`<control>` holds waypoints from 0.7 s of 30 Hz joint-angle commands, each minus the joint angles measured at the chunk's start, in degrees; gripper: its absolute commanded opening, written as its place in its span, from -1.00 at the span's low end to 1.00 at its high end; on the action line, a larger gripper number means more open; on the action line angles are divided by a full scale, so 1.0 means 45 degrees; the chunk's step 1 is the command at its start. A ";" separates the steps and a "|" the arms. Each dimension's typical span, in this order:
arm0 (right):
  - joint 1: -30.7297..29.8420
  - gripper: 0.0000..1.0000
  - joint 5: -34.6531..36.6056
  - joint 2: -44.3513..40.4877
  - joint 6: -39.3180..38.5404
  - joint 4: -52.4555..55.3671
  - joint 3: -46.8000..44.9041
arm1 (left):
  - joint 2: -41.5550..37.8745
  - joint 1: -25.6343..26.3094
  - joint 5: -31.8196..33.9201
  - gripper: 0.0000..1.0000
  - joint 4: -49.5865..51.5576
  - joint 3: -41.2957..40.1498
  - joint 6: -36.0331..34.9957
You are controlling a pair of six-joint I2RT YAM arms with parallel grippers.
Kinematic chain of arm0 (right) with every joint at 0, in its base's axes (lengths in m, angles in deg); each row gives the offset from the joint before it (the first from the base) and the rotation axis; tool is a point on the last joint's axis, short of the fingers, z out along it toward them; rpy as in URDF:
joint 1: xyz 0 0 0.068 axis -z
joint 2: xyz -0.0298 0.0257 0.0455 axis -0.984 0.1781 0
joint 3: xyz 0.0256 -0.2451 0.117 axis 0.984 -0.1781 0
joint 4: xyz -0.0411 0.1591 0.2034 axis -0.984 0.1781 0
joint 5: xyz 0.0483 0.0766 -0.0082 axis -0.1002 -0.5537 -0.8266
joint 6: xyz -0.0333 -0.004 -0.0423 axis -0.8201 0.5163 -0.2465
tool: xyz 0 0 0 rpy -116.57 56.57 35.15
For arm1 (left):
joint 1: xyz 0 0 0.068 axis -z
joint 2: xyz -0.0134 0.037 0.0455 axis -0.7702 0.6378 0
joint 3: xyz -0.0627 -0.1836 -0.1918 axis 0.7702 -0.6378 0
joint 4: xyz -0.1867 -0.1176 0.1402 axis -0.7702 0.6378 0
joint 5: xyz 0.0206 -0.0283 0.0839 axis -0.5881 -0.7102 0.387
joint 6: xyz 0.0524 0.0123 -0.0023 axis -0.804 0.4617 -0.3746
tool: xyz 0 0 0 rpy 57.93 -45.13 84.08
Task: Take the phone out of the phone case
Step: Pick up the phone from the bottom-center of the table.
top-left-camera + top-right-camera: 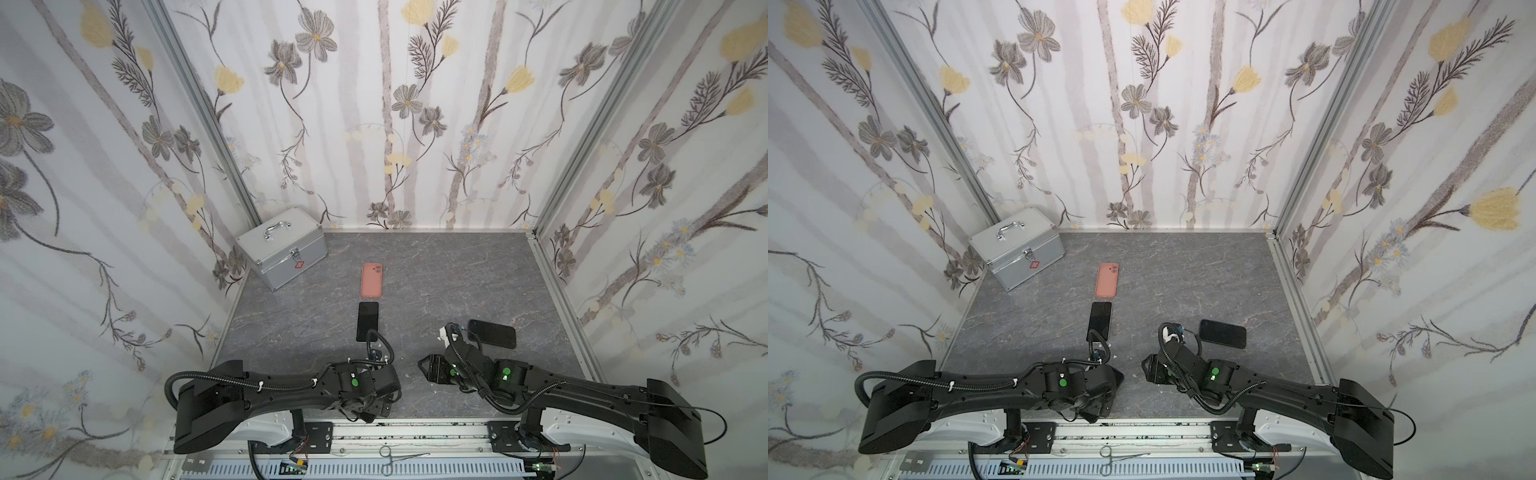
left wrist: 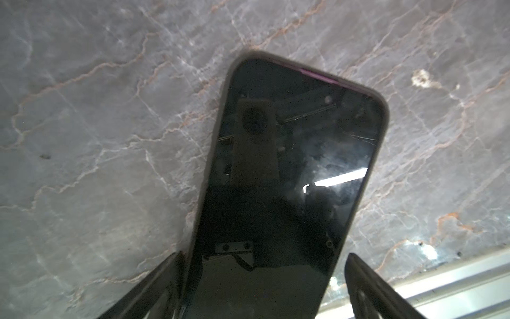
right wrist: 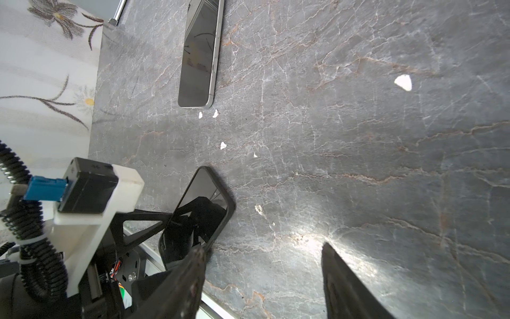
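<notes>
Only one mark shows anywhere: a red emblem (image 1: 300, 264) by the latch of the silver box (image 1: 282, 247) at far left, too small to read. By the near edge of the table (image 1: 436, 270), left of centre, the phone (image 2: 289, 165) lies screen up in its dark case (image 2: 384, 116), hidden under the left arm in both top views. The left gripper (image 2: 263, 255) straddles one end with jaws wide: one finger (image 2: 168, 273) sits against the case, and a sliver of table shows beside the other. The right gripper (image 3: 263, 247) has its jaws parted around nothing. One of its fingers overlaps the case's corner in the right wrist view, contact unclear. Farther out lie a bare black phone (image 1: 368, 321) and a pink case (image 1: 371, 279). Whether the dark slab (image 1: 492, 333) at right is a phone or a case, I cannot tell.
</notes>
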 commanded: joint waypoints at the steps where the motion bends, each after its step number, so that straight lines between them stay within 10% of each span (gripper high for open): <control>1: -0.0024 0.32 0.0382 -0.0154 0.0190 -0.0245 0.0012 | 0.0618 0.0118 -0.0692 0.79 0.1886 0.0019 0.0379; 21: 0.0142 0.29 0.0865 -0.1339 0.1650 -0.0169 -0.0809 | 0.1558 0.0425 0.0368 0.31 0.1750 0.2098 -0.0156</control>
